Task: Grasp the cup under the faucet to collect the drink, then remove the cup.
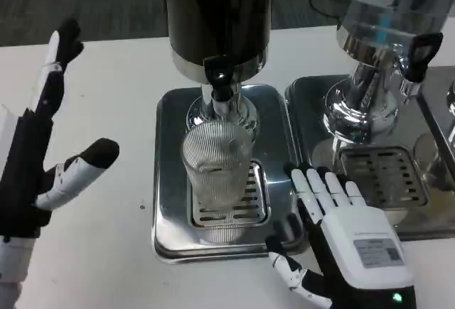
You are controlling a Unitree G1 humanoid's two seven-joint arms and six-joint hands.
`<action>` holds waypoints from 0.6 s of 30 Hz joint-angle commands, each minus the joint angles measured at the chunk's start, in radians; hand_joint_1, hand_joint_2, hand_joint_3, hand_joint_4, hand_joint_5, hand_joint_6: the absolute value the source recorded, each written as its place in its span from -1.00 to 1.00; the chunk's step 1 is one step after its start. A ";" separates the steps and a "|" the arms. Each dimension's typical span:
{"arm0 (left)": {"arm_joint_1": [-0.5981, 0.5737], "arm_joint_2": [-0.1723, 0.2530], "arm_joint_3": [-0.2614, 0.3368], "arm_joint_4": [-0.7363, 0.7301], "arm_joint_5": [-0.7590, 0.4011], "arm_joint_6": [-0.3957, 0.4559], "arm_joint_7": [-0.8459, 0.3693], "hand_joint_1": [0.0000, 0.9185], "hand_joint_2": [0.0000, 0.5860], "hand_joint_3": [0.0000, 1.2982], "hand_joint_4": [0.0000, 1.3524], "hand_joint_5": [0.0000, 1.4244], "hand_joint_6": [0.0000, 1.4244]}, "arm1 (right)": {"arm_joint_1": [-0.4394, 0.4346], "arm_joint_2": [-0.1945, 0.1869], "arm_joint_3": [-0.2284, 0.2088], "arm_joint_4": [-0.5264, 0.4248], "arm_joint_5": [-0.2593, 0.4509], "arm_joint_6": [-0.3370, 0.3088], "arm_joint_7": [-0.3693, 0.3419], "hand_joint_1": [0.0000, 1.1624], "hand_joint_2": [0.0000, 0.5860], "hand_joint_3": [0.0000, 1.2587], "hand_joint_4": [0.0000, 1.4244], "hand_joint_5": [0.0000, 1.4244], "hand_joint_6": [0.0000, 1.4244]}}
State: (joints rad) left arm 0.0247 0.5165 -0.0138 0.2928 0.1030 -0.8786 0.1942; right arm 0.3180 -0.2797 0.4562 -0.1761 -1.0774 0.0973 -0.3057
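A clear ribbed cup (217, 167) stands upright on the drip grate (245, 206) of the steel tray (167, 174), directly under the black faucet (219, 76) of the dark dispenser (217, 18). My left hand (39, 145) is raised at the far left, well away from the cup, fingers spread and holding nothing. My right hand (341, 241) lies flat, back up, at the tray's front right corner, fingers apart and pointing to the back, past the right side of the cup, a short gap from it.
A second chrome dispenser (377, 53) with a black tap (419, 50) stands at the right on its own steel tray (306, 99) with a grate (384, 174). White table (106, 96) spreads out to the left.
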 commanded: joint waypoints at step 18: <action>-0.126 -0.022 0.039 -0.063 -0.309 0.027 -0.544 -1.00 -0.70 -0.86 -1.00 -0.75 -0.81 | -0.042 0.052 0.023 0.057 0.005 0.019 -0.041 -0.60 0.33 -1.00 -1.00 -1.00 -1.00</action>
State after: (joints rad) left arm -0.0894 0.5015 0.0314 0.2441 -0.1964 -0.8704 -0.3154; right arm 0.2774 -0.2287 0.4842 -0.1249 -1.0767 0.1123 -0.3278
